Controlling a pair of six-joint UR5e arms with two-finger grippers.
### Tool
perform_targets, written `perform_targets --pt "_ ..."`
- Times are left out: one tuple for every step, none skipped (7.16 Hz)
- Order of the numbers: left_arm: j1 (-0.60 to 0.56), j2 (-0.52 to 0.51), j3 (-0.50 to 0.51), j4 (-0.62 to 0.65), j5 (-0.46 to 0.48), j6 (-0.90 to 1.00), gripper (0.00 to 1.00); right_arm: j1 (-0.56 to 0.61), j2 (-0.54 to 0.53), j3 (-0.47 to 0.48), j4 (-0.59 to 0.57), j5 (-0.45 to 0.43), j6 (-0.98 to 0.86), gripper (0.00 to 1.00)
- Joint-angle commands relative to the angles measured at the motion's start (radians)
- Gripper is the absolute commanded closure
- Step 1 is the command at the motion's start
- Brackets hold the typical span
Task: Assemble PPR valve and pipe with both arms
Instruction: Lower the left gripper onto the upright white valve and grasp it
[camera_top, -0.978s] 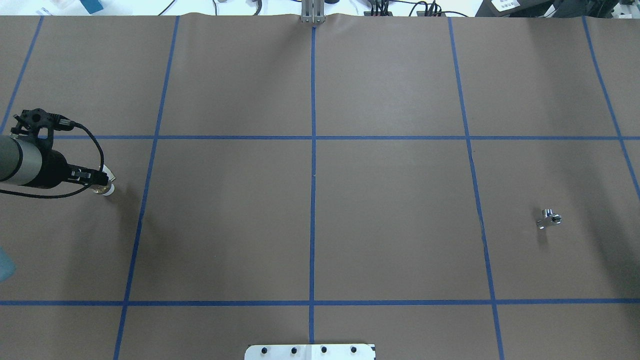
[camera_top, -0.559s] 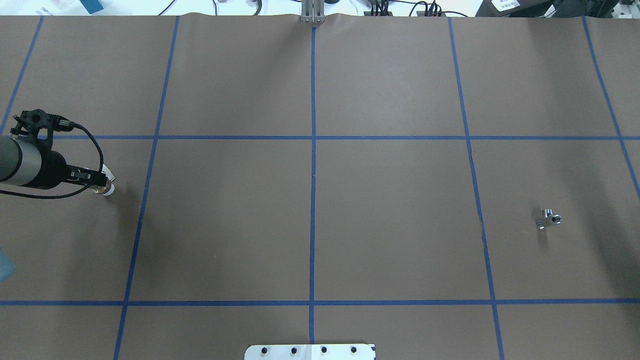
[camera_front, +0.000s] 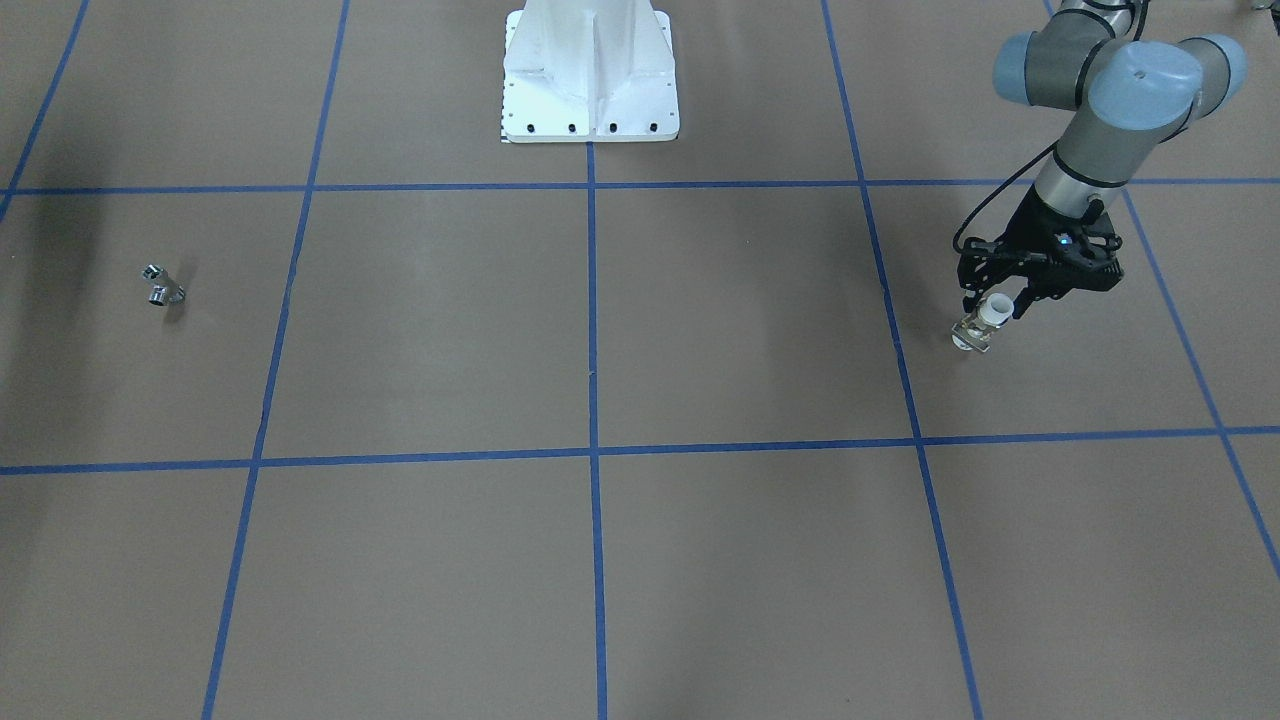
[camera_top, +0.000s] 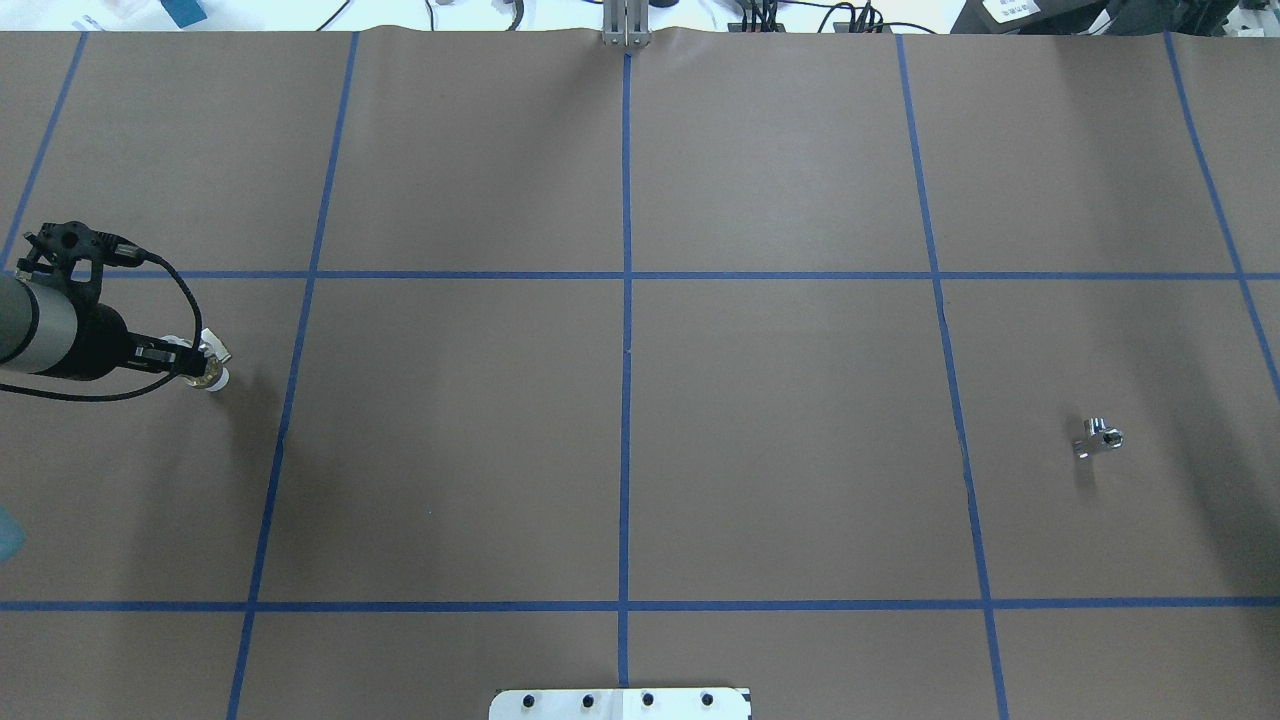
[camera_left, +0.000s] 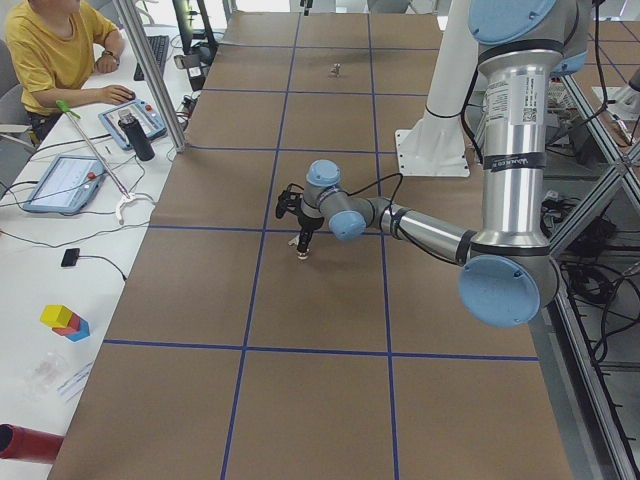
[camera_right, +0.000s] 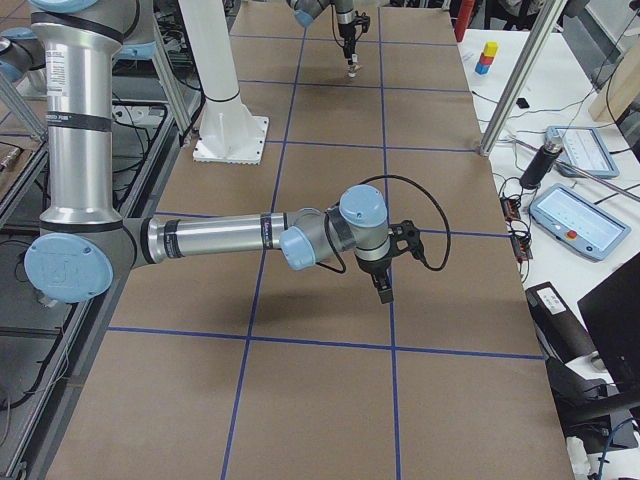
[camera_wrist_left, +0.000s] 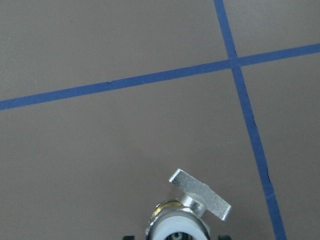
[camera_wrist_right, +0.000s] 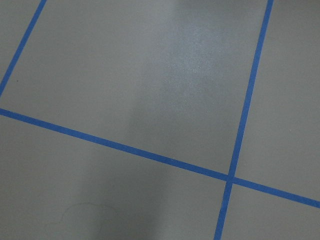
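The PPR valve (camera_top: 211, 376), with its white collar and brass body, sits at the table's left side between the fingers of my left gripper (camera_top: 198, 364), which is part open around it. The front view shows the valve (camera_front: 978, 327) tilted under that gripper (camera_front: 1002, 304), at or just above the paper. The left wrist view shows the valve (camera_wrist_left: 181, 222) with its flat tab (camera_wrist_left: 201, 193). The chrome pipe (camera_top: 1098, 437) lies alone at the right, which is the left in the front view (camera_front: 160, 285). My right gripper (camera_right: 384, 291) shows only in the exterior right view; it is empty, but I cannot tell whether it is open or closed.
The brown paper (camera_top: 620, 430) on the table is divided by blue tape lines. The white pedestal base (camera_front: 590, 75) stands at the robot's side. An operator (camera_left: 60, 55), tablets and a bottle are on the side table at the far edge.
My left wrist has shifted slightly to the left. The valve and the gripper's tips stay in the same spot. The pipe has not moved.
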Motion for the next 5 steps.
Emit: perform_targets --pt "0.001 -0.010 0.011 0.001 0.002 0.000 0.36 0.000 0.000 -0.001 -0.001 0.000 0.000 0.01" --pt "0.002 -0.010 0.014 0.001 0.000 0.000 0.35 -0.001 0.000 -0.001 0.000 0.000 0.000 0.01" --pt "0.002 -0.010 0.014 0.001 0.000 0.000 0.37 -0.001 0.000 -0.002 0.000 0.000 0.000 0.01" --pt "0.001 -0.010 0.013 0.001 0.000 0.000 0.56 -0.001 0.000 -0.002 0.000 0.000 0.000 0.01" --pt "0.001 -0.008 0.010 0.001 0.000 0.000 0.82 -0.001 0.001 -0.002 0.000 0.000 0.000 0.01"
